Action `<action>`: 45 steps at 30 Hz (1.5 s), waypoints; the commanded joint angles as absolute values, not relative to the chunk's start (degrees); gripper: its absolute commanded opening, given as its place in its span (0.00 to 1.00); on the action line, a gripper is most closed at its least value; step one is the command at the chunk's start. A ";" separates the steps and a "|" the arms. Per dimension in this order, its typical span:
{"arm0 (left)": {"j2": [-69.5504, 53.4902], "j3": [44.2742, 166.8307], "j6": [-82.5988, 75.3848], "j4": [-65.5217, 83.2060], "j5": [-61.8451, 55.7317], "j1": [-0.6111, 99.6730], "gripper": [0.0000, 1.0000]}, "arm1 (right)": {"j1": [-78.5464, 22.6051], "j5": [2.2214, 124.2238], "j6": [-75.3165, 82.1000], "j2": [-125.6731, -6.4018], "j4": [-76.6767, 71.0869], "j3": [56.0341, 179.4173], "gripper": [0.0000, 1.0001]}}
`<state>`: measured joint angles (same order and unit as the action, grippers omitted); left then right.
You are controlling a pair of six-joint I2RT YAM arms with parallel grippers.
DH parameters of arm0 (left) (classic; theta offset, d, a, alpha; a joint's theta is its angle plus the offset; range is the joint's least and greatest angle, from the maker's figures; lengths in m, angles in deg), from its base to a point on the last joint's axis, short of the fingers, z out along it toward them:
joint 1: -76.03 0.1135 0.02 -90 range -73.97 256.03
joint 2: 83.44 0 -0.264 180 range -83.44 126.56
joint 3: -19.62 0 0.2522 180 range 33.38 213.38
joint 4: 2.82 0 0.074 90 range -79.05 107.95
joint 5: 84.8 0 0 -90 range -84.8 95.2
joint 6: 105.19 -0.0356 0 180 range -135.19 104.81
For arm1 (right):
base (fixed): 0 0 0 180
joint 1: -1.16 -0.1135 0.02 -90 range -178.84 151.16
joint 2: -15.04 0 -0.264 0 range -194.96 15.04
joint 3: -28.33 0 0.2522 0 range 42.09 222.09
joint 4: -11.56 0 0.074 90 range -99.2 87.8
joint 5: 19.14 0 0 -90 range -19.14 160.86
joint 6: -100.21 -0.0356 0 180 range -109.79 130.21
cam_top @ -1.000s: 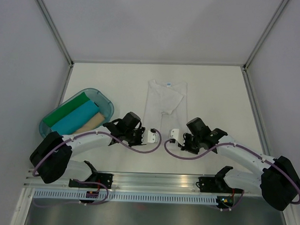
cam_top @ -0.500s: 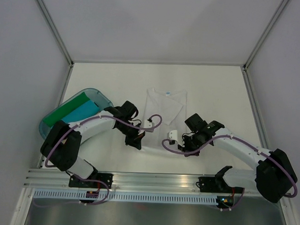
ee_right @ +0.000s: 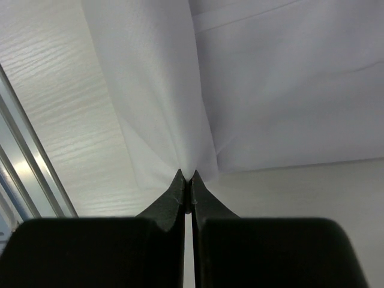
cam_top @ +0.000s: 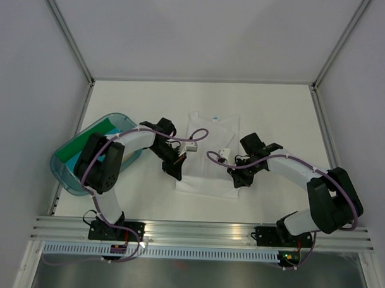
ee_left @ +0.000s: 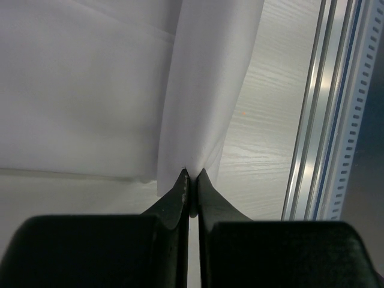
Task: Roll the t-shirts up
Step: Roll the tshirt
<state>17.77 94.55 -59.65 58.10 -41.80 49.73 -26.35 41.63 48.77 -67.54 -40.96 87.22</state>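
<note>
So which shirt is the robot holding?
The white t-shirt, on the table: left tool and right tool pinch it. The green one sits in the tub.

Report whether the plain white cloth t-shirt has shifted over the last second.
Yes. The plain white cloth t-shirt has slid nearer the aluminium rail along the table's near edge.

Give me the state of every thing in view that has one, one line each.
white t-shirt: lying unrolled on the table, near end pinched up at both sides.
left end effector: shut on a fold of the white t-shirt.
right end effector: shut on a fold of the white t-shirt.
green roll: rolled, lying in the tub.
tub: upright on the table, partly hidden by the left arm.
</note>
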 commanded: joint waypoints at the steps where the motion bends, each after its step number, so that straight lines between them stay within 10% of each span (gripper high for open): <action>1: 21.23 99.21 -61.51 59.64 -41.73 50.19 0.06 | -25.30 41.77 45.98 -69.06 -37.18 88.59 0.04; 19: 24.67 103.52 -55.18 55.25 -35.23 50.54 0.41 | -22.05 47.40 39.21 -70.39 -32.87 89.64 0.46; 40: 3.53 95.97 -52.53 43.47 -19.41 48.97 0.45 | -22.05 48.19 32.89 -69.86 -28.92 88.15 0.44; 45: -7.92 81.50 -59.39 33.81 -13.70 38.71 0.59 | -22.05 49.59 30.34 -70.12 -25.76 87.79 0.42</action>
